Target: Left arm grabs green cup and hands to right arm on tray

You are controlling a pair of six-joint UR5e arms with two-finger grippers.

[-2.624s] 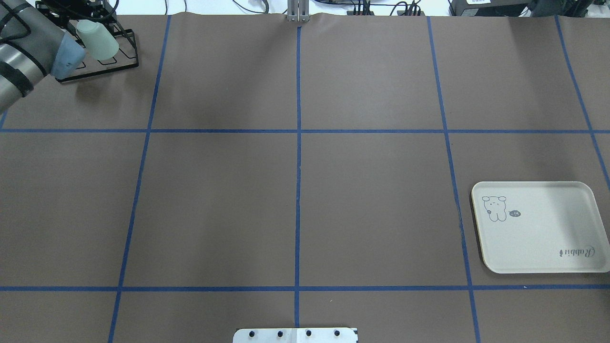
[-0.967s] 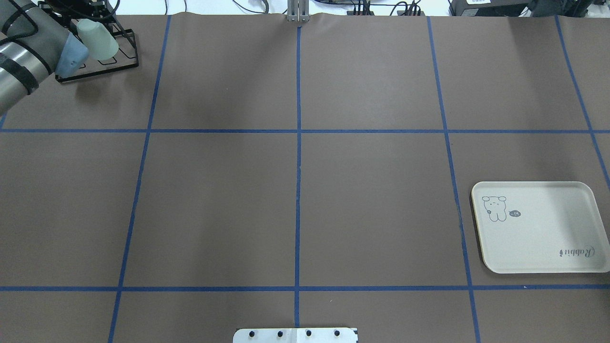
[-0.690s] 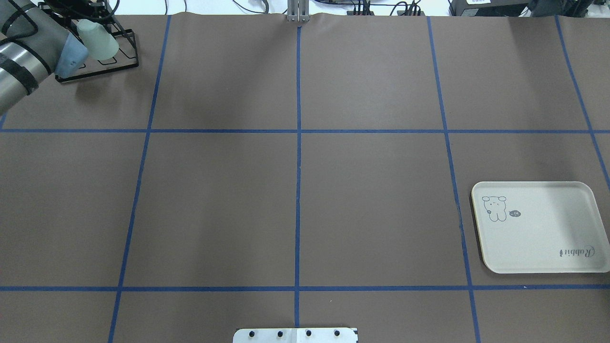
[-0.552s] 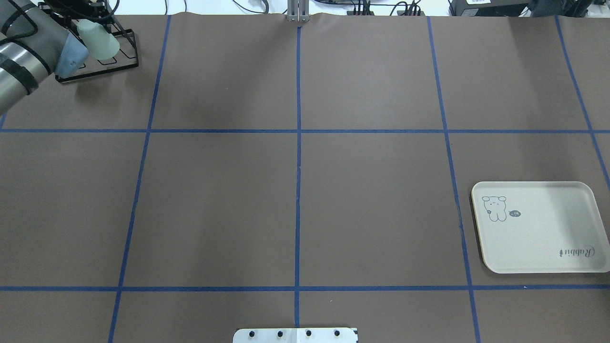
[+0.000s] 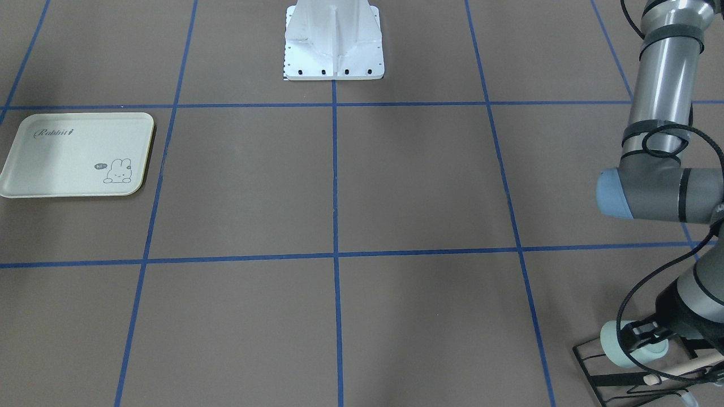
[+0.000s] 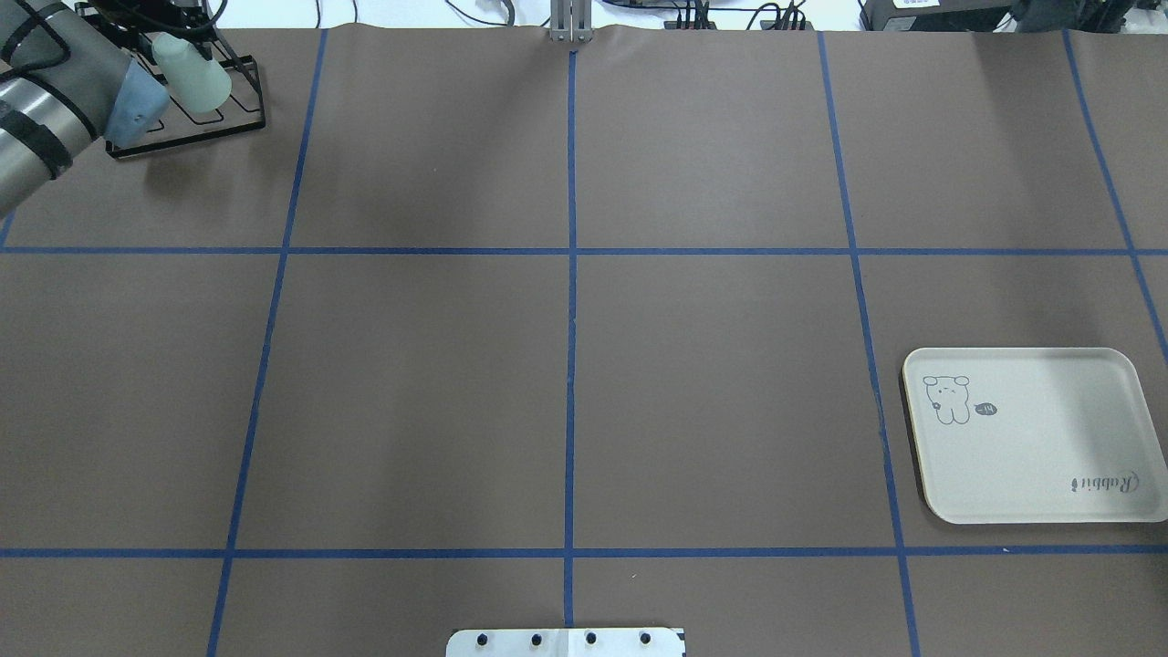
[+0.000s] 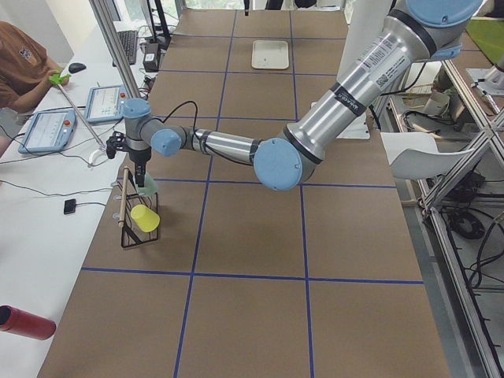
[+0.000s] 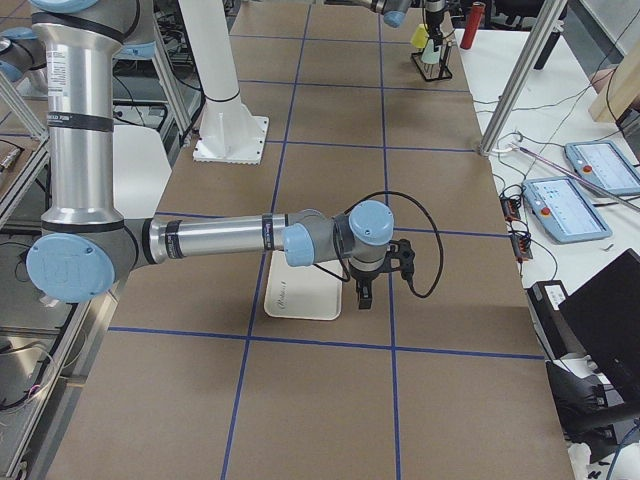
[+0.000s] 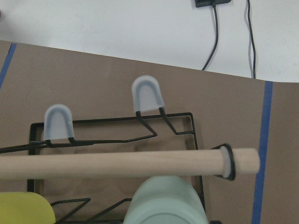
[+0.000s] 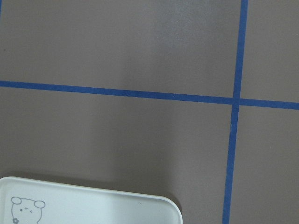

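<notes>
The pale green cup [image 6: 192,73] lies tilted over the black wire rack [image 6: 239,111] at the table's far left corner. My left gripper [image 5: 646,338] straddles the green cup [image 5: 621,346], and its black fingers seem shut on it. The left wrist view shows the cup's base [image 9: 164,201] just under a wooden dowel [image 9: 117,163]. The cream tray [image 6: 1031,438] lies bare at the near right. My right gripper [image 8: 362,292] hangs well above the table beside the tray [image 8: 298,298]. I cannot tell whether it is open.
A yellow cup [image 7: 145,218] sits on the same rack beside the green one and shows in the left wrist view [image 9: 21,210]. A red can [image 7: 22,321] lies off the table's corner. Blue tape lines grid the brown table. The robot base [image 5: 334,39] stands at mid-edge.
The left arm's wrist and the green cup have shifted slightly toward the far edge, and the cup has tilted a little. The tray has not moved.
</notes>
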